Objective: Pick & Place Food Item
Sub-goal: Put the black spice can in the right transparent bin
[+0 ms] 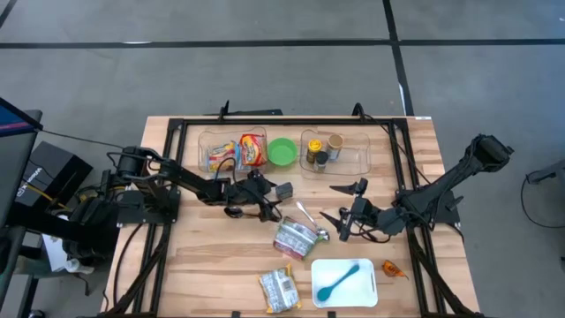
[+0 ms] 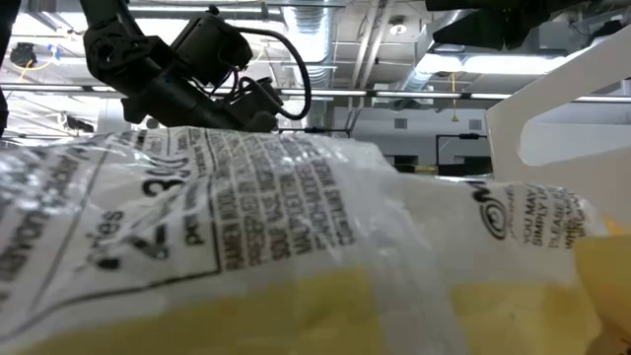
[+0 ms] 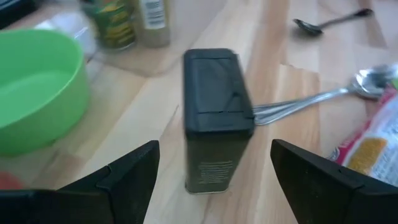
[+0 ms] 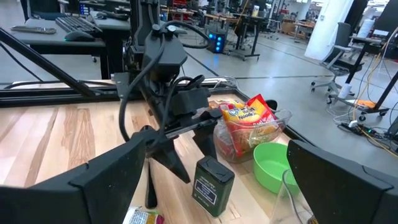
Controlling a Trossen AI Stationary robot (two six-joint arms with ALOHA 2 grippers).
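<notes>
Down at table level just short of a small dark tin (image 1: 284, 191), the left gripper (image 1: 267, 199) has its fingers (image 3: 127, 174) spread wide, one either side of the tin's line but not touching it. The tin stands upright on the bare wood (image 1: 203, 256) near the middle of the table, just below the green bowl (image 1: 282, 151). In the left wrist view the tin (image 3: 214, 118) fills the centre, with the bowl (image 3: 37, 87) off to one side and spoon handles (image 3: 298, 102) running up behind it.

The right gripper (image 1: 340, 223) sits over the table's right half, jaws also spread and holding nothing, pointed across at the left arm. From its wrist view the tin (image 4: 212, 185) stands in front of the left gripper (image 4: 177, 134), with a clear tub of snack packets (image 4: 249, 124) and the bowl (image 4: 273, 167) beyond.

A food pouch (image 1: 296, 238) lies by the spoons (image 1: 311, 223) between the two grippers. Nearer the front edge lie a yellow packet (image 1: 280, 289) and a white tray (image 1: 367, 284) with a blue spoon (image 1: 340, 281) in it. A second clear tub (image 1: 357, 157) at the back holds jars (image 1: 323, 152).

The lower part of the low view is blocked by the clear wrapper of the packet (image 2: 276, 247).
</notes>
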